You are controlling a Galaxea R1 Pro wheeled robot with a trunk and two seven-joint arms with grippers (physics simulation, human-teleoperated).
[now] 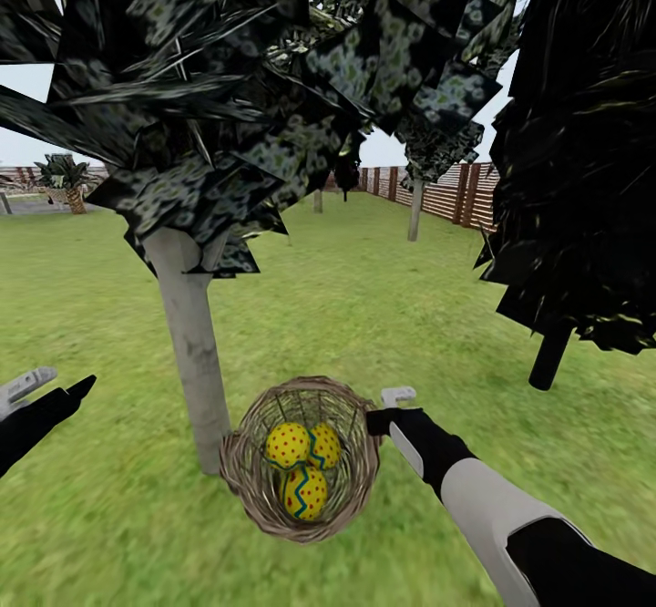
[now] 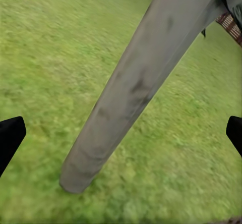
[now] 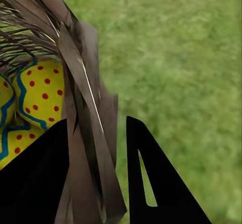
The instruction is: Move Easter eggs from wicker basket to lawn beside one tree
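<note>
The wicker basket (image 1: 301, 461) rests on the lawn (image 1: 364, 306) at the foot of a pale grey-trunked tree (image 1: 193, 343), its braided rim clear of the trunk's base. All three Easter eggs (image 1: 303, 466) lie inside it — yellow, dotted red and banded with blue zigzag — clustered together in the bottom. The right gripper (image 1: 387, 411) is at the basket's right-hand rim; in the right wrist view its dark jaws straddle the woven wall (image 3: 93, 148), one inside the basket and one outside, closed narrowly on the wicker, with three eggs (image 3: 38, 95) just beyond. The left gripper (image 1: 46, 386) hangs well apart at the left, over bare grass, its jaws spread wide and holding nothing — the left wrist view looks between them at the trunk (image 2: 136, 88). A black-trunked tree (image 1: 583, 179) stands to the right, and a slatted wooden fence (image 1: 456, 192) runs behind.
</note>
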